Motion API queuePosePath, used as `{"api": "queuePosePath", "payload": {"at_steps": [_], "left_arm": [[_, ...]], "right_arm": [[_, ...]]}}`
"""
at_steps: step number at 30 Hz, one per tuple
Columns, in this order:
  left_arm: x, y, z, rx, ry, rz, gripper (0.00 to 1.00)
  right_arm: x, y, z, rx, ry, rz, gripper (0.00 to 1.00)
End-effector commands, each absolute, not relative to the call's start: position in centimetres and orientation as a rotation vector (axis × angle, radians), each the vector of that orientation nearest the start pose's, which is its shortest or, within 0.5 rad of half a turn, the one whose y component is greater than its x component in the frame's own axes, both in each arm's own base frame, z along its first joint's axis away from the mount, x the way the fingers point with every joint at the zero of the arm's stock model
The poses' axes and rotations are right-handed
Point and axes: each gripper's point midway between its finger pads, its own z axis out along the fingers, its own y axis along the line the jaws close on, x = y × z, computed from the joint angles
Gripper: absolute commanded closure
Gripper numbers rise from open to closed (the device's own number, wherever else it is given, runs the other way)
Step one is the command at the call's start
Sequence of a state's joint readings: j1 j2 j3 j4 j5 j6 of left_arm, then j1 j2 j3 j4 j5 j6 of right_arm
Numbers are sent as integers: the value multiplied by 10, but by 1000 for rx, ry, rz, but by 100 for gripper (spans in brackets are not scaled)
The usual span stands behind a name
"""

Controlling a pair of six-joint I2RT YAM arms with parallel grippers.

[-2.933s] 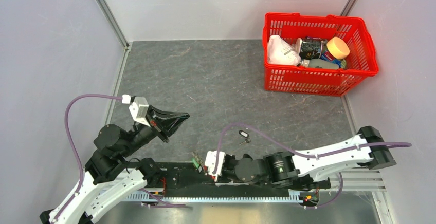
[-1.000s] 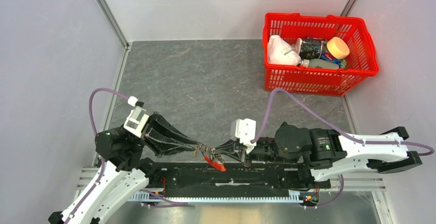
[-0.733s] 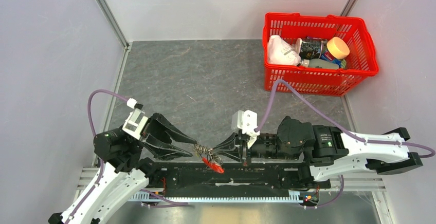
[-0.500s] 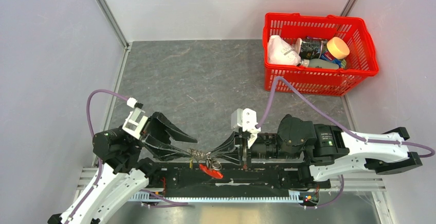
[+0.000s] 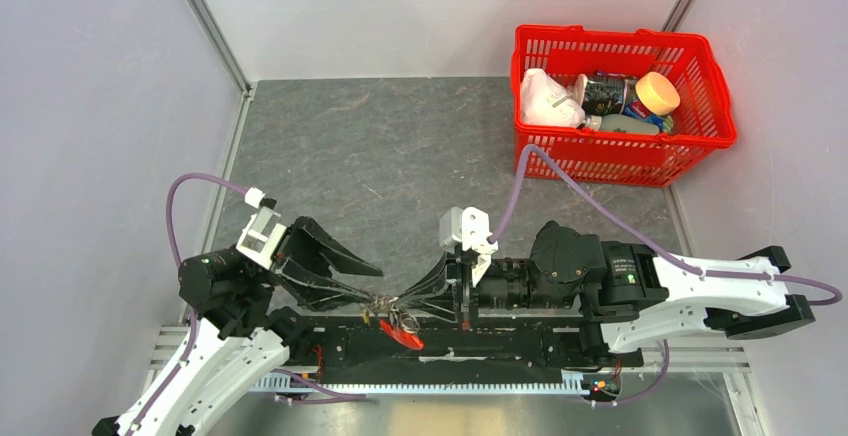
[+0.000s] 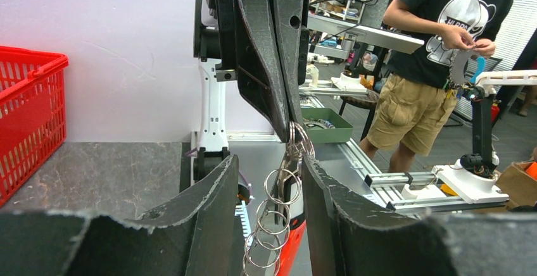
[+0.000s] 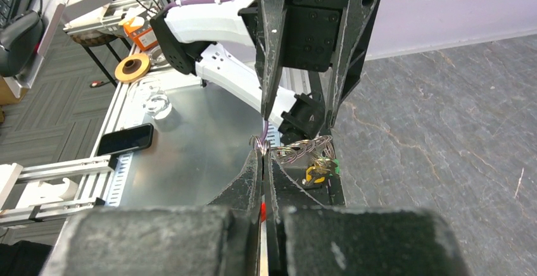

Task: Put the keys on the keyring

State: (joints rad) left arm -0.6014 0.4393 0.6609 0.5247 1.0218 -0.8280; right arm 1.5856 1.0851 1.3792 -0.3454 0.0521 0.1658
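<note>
Right claw (image 7: 263, 154) pinched fully shut on the top loop of the keyring (image 6: 283, 186). Left claw (image 6: 269, 161) facing it, jaws apart, chain of rings dangling between them, apparently ungripped. Both held above the near edge of the counter (image 5: 400, 156). Two keys (image 7: 318, 170) visible, one green-headed, one brass, hanging among the rings; seemingly threaded already, not certain; any other key unseen. About five linked rings, one red strap (image 5: 403, 333). Farthest back, one red basket (image 5: 600, 161).
</note>
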Motion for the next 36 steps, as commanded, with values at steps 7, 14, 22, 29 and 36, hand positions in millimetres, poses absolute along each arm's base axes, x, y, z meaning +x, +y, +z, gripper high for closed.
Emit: {"api": "queuePosePath", "payload": {"at_steps": [7, 14, 22, 29, 36], "left_arm": [[9, -205, 426, 990, 919, -1607, 53], [7, -204, 426, 992, 911, -1604, 54], [6, -203, 426, 996, 908, -1604, 55], [5, -203, 427, 996, 902, -1605, 58], [4, -203, 428, 999, 899, -1608, 68]], "right_arm": [[2, 371, 476, -1007, 1266, 1367, 100], [3, 378, 478, -1008, 1263, 1375, 100], [4, 382, 479, -999, 1257, 1387, 100], [8, 386, 476, -1001, 1266, 1377, 100], [11, 389, 471, -1005, 1274, 1362, 100]]}}
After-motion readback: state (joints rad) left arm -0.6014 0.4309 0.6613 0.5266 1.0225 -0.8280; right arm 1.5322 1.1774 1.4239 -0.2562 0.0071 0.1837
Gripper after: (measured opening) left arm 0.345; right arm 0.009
